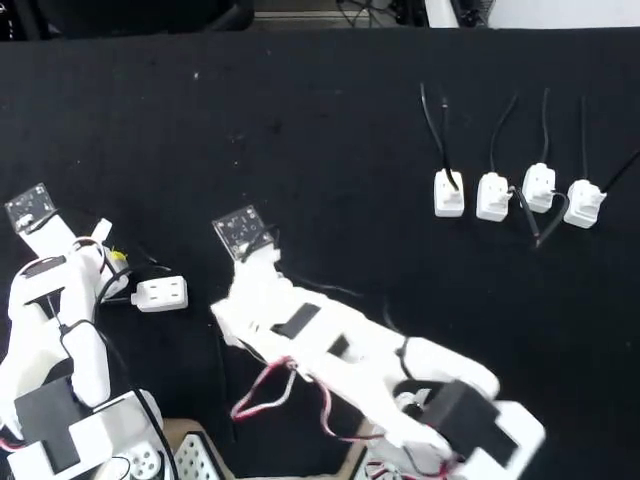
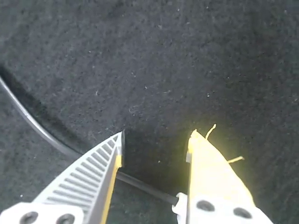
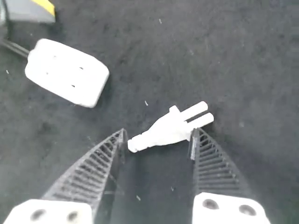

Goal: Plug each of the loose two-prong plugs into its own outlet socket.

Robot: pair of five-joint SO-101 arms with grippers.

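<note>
**Plug (image 3: 168, 127) lies sideways at the tips of the right gripper**

The plug is small and white. We see it lying flat on the black cloth (image 1: 300, 120), near the left side of the table. It sits just at the tips of the right gripper (image 3: 158, 135), whose two fingers are spread wide with nothing in them. The plug's long side runs across the gap, from one finger to the other. Its two prongs point away from the socket block (image 1: 160, 293), which lies near it, a bit more to the left.

We think the right arm is the one to take it, since it is the nearer one. We think the plug must then turn around so its prongs face the block.

The left gripper (image 2: 156, 140) is spread too and holds nothing. It stands over the block's black cord (image 2: 32, 126).

Four white pieces with cords (image 1: 493, 197) lie at the far right, well apart from all this.
</note>
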